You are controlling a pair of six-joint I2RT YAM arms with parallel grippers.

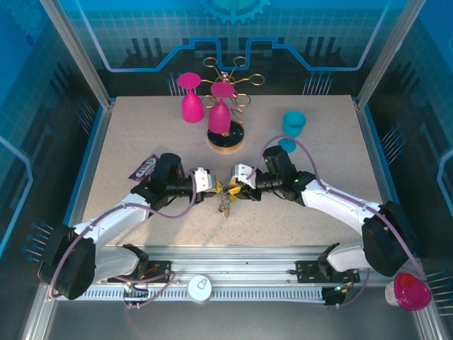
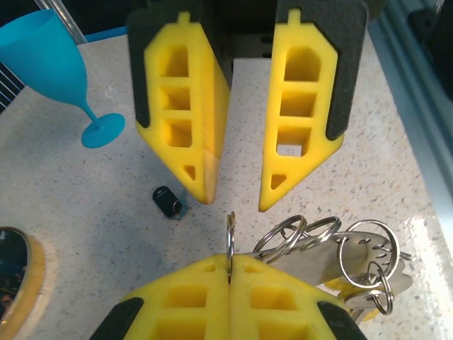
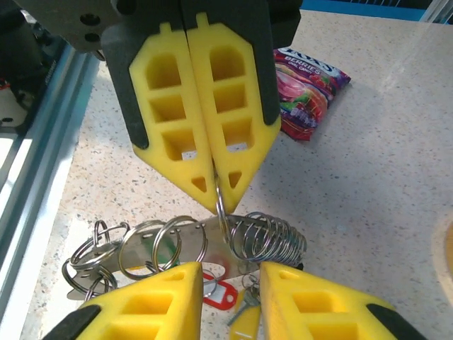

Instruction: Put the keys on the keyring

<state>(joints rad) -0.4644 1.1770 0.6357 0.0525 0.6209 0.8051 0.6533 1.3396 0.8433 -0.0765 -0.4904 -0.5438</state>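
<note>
Yellow left gripper (image 2: 230, 261) clamped on keyring (image 2: 231, 230) (thin loop), right gripper (image 2: 236, 204) parted, seemingly empty, table rail (image 2: 425, 88) close

- We see a speckled worktop (image 1: 141, 127) under everything.
- At the far middle stands a gold wire rack (image 1: 237, 71) on a round wooden base (image 1: 228, 142), with a pink glass (image 1: 220, 113) hanging upside down from it.
- Just left of it, a second pink glass (image 1: 191, 103) hangs upside down.
- To the right we find a blue glass (image 1: 293, 124), upright.
- On the left lies a purple sweet packet (image 1: 145, 168).
</note>
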